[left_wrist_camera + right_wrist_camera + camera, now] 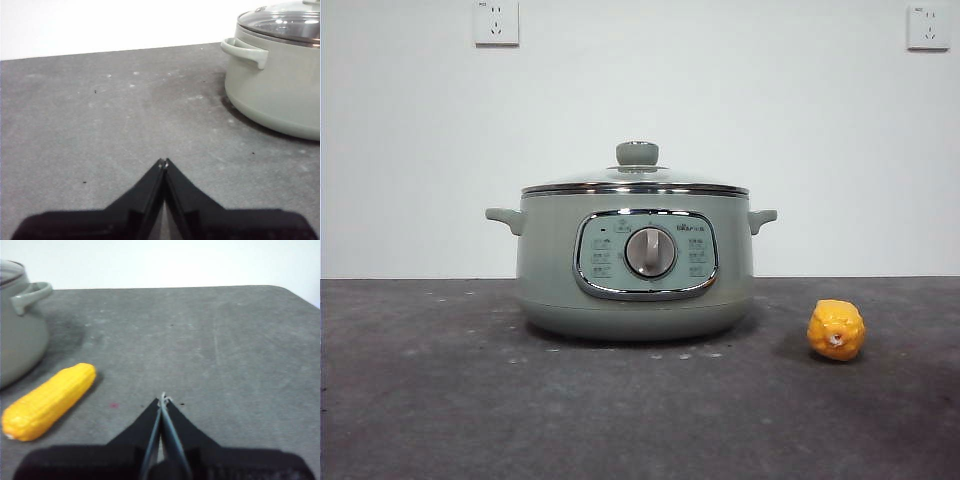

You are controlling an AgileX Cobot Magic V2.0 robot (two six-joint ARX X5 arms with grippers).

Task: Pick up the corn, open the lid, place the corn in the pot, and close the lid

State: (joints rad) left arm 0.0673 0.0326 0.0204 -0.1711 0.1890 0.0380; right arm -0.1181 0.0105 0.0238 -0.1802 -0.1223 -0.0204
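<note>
Here, lidded pot point(635, 290), corn point(836, 330) outside it.
The lid point(636, 183) sits on; both the left gripper point(163, 162) and right gripper point(163, 399) are closed and empty.

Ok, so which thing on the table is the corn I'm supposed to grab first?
Find the big sage-green pot with the glass lid in the middle of the dark table. The corn lies on the table beside the pot, apart from it, on the right gripper side. It is the only yellow thing there, a bumpy cob far smaller than the pot.
</note>
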